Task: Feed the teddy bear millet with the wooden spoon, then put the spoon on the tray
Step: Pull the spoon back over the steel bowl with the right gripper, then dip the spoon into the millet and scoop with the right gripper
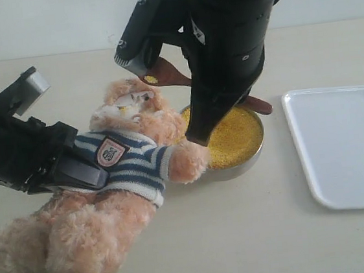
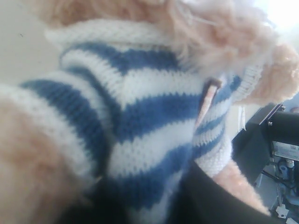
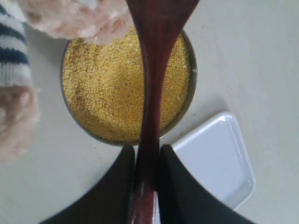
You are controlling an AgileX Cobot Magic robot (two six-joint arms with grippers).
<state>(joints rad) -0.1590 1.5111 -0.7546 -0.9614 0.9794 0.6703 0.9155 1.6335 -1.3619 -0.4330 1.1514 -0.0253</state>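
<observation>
The teddy bear (image 1: 129, 158) is held tilted above the table, head toward the metal bowl of millet (image 1: 237, 134). My left gripper (image 1: 85, 174) is shut on its striped torso (image 2: 140, 112), and dark fingers (image 2: 205, 203) press into the shirt. From above, my right gripper (image 3: 148, 151) is shut on the wooden spoon's handle (image 3: 149, 116). The wooden spoon (image 1: 170, 72) reaches over the bowl (image 3: 121, 88) to the bear's face, with a few yellow grains on its tip (image 1: 151, 80). The white tray (image 1: 342, 145) lies right of the bowl with nothing on it.
The right arm (image 1: 230, 40) hangs over the bowl and hides the middle of the spoon. One of the bear's paws (image 1: 188, 162) rests against the bowl's rim. In the right wrist view, a corner of the tray (image 3: 215, 163) shows beside the fingers.
</observation>
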